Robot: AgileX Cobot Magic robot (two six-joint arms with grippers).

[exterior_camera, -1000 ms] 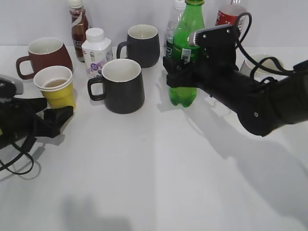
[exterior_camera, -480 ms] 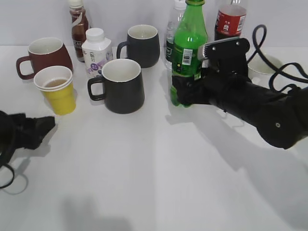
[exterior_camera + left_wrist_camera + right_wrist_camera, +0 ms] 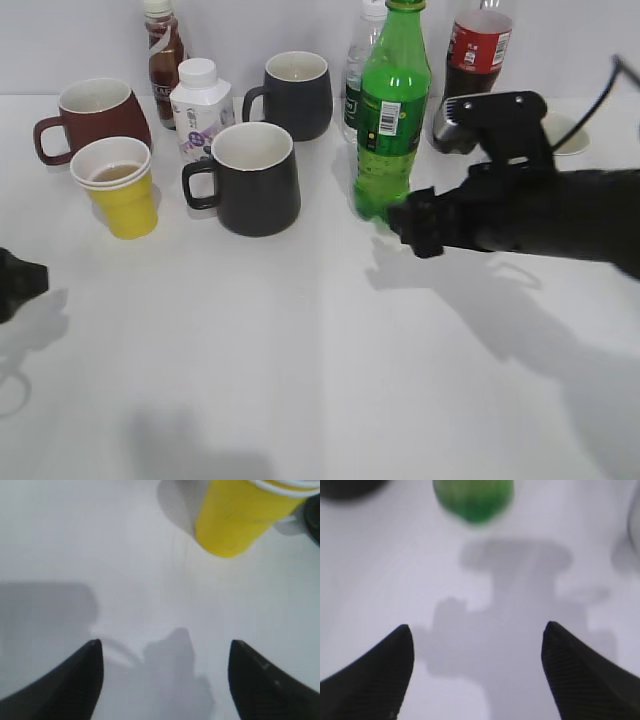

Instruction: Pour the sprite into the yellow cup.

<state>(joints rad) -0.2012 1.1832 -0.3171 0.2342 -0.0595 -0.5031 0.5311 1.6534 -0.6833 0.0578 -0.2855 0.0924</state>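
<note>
The sprite [image 3: 392, 110], a tall green bottle with a green cap and a white barcode patch, stands upright on the white table at the back middle. Its blurred base shows at the top of the right wrist view [image 3: 473, 497]. My right gripper [image 3: 415, 228] is open and empty, just to the right of the bottle's base and apart from it; its fingers [image 3: 477, 642] frame bare table. The yellow cup [image 3: 120, 185] stands at the left with liquid inside, and shows in the left wrist view [image 3: 240, 515]. My left gripper [image 3: 162, 652] is open and empty, at the far left edge [image 3: 15, 280].
A brown mug [image 3: 90, 115], two dark mugs [image 3: 250, 178] [image 3: 295, 93], a small white bottle [image 3: 198, 105], a brown drink bottle [image 3: 162, 55], a clear water bottle [image 3: 362, 50], a red-labelled cola bottle [image 3: 478, 50] and a white mug [image 3: 565, 135] stand along the back.
My right gripper has let go of the sprite and drawn back to the right and toward the front; the bottle stays upright. My left gripper has drawn back left from the yellow cup.
</note>
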